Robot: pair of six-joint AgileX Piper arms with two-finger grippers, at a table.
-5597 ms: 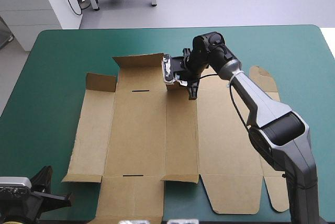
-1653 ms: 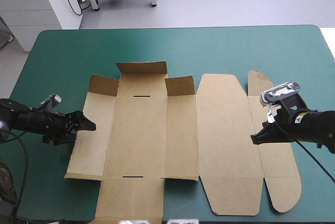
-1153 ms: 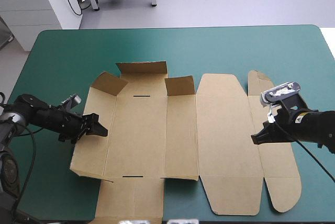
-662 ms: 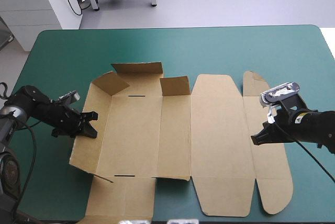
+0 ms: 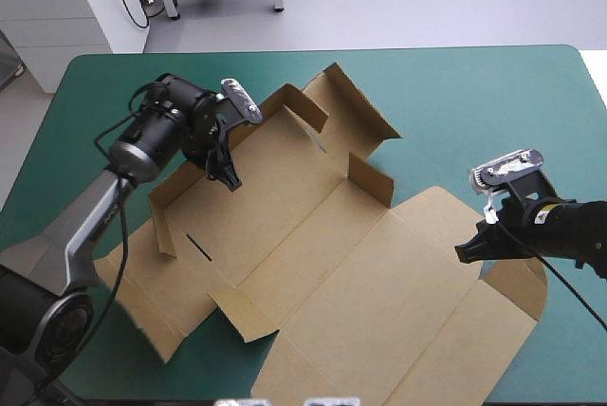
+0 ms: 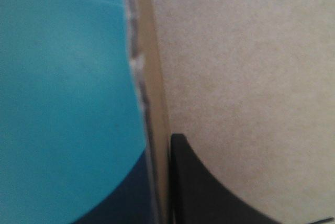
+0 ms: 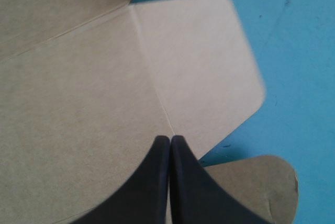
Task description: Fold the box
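Your left gripper (image 5: 230,178) has its black fingers (image 6: 209,192) pinched on an edge of the box (image 5: 313,235). One finger lies on the brown inner face, the other shows dark behind the board, and the raw edge stands between them. In the high view that edge belongs to a raised wall in the upper left of the frame.

Your right gripper (image 5: 463,254) has its fingers pressed together into one point and holds nothing. The tip sits over the crease beside a rounded flap (image 7: 199,72); you cannot tell whether it touches.

The box lies slantwise across the middle with several flaps raised, and its near edge runs off the bottom of the frame. Bare teal-green cover (image 5: 493,102) lies open in the upper right and down the left side.
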